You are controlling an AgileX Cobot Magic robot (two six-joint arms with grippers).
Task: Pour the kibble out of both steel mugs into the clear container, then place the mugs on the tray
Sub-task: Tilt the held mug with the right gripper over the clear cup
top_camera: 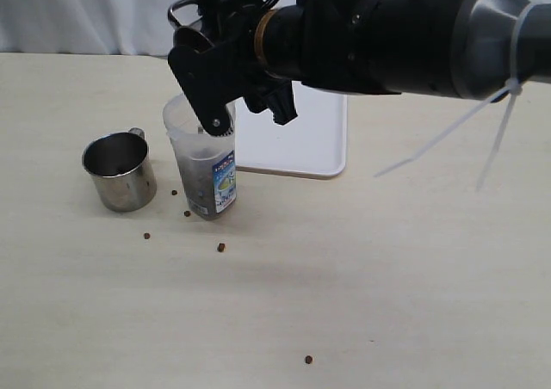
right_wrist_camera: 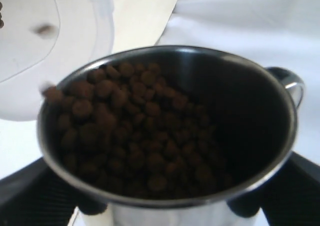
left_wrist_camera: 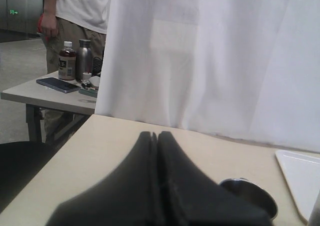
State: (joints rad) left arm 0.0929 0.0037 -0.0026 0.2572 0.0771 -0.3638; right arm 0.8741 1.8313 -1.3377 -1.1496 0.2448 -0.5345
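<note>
The kibble [right_wrist_camera: 135, 131] is split up. Much of it sits heaped in the held mug [right_wrist_camera: 240, 116], with a pellet or two right at the low lip. A dark layer already fills the bottom of the container [top_camera: 202, 161], which stands on the table [top_camera: 387, 277] in front of the tray [top_camera: 297, 144]. The right gripper [right_wrist_camera: 165, 211] has its jaws spread wide around that mug's body. It holds the mug tipped up above the container's mouth.

Just beside the container, on its left in the exterior view, stands the empty mug [top_camera: 119, 170], upright, nothing in it that I can see. So I'd say one mug is done and the second pour is only starting. What's left is to finish tipping this one out and then set both mugs on the tray. No mug shows on the part of the tray I can see, and the arm hides the rest.

The left gripper [left_wrist_camera: 157, 176] is pressed fully together with nothing in it, off near the table's edge.

By count there are two mugs, one container and one tray. There are also five loose pellets [top_camera: 221, 247] on the table: four around the container's foot and one far out towards the front.
</note>
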